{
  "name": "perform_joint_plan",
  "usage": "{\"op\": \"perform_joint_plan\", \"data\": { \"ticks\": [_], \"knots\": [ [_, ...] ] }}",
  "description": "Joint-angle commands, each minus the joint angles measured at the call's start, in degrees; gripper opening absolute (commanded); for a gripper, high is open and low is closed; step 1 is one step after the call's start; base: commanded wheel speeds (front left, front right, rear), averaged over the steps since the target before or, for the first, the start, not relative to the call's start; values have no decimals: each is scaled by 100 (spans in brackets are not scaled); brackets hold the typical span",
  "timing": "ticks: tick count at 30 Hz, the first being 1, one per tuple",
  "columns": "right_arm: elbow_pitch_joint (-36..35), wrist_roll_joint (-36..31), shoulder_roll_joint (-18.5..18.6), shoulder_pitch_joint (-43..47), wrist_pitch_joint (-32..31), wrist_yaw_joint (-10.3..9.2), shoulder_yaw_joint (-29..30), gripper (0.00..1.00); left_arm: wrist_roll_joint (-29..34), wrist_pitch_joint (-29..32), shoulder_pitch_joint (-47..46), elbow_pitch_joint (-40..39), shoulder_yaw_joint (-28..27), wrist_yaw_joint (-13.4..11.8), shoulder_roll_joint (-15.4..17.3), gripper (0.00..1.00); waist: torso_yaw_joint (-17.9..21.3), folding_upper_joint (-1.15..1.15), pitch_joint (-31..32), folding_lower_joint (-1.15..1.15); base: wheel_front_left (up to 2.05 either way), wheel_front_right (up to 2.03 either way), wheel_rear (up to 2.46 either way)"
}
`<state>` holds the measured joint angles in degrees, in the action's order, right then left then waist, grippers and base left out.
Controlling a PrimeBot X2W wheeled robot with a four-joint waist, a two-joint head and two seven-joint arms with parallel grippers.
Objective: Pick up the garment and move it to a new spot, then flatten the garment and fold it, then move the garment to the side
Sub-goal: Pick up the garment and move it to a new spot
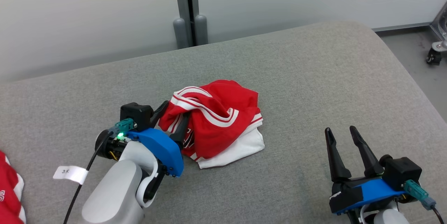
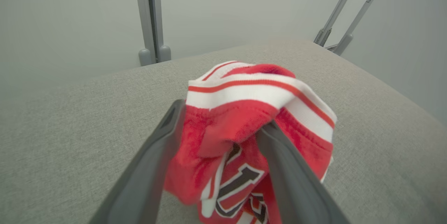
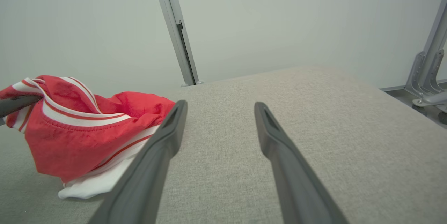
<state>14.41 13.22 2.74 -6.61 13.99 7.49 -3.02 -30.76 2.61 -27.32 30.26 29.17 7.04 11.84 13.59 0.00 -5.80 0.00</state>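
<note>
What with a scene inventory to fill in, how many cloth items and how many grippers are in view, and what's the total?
Red-and-white cloth items: 2 (the garment crumpled mid-surface; a second cloth cut off at the head view's lower left edge)
Grippers: 2 (left gripper, right gripper)
Total: 4

A grey padded surface (image 1: 314,77) fronts a pale wall (image 1: 87,14) and grey post (image 1: 188,7).
</note>
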Motion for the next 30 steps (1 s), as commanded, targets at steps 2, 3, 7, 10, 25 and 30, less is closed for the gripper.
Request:
{"op": "perform_joint_plan", "data": {
  "ticks": [2,3,7,10,25,30],
  "knots": [
    [-24,-40,25,61,-19,1,55,100,-72,-287,57,119,-56,-34,-110,100,-94,0,34,0,0,0,0],
    [-34,-64,25,98,-34,1,88,100,-61,-463,89,147,-93,-50,-135,100,-152,0,62,0,0,0,0],
    [-114,-120,25,176,-106,1,167,100,-102,-966,291,120,-186,-72,-176,100,-370,0,154,0,0,0,0],
    [-178,-162,26,252,-168,1,242,100,-150,-1175,514,-10,-228,-93,-139,100,-540,0,225,0,0,0,0],
    [-404,-214,26,477,-369,1,442,100,188,-1783,2017,-1419,-1206,-788,156,100,-1006,0,445,0,0,0,0],
    [-421,-211,26,520,-394,1,486,100,496,-1786,2386,-1688,-1599,-839,216,100,-1110,0,459,0,0,0,0]
  ]
}}
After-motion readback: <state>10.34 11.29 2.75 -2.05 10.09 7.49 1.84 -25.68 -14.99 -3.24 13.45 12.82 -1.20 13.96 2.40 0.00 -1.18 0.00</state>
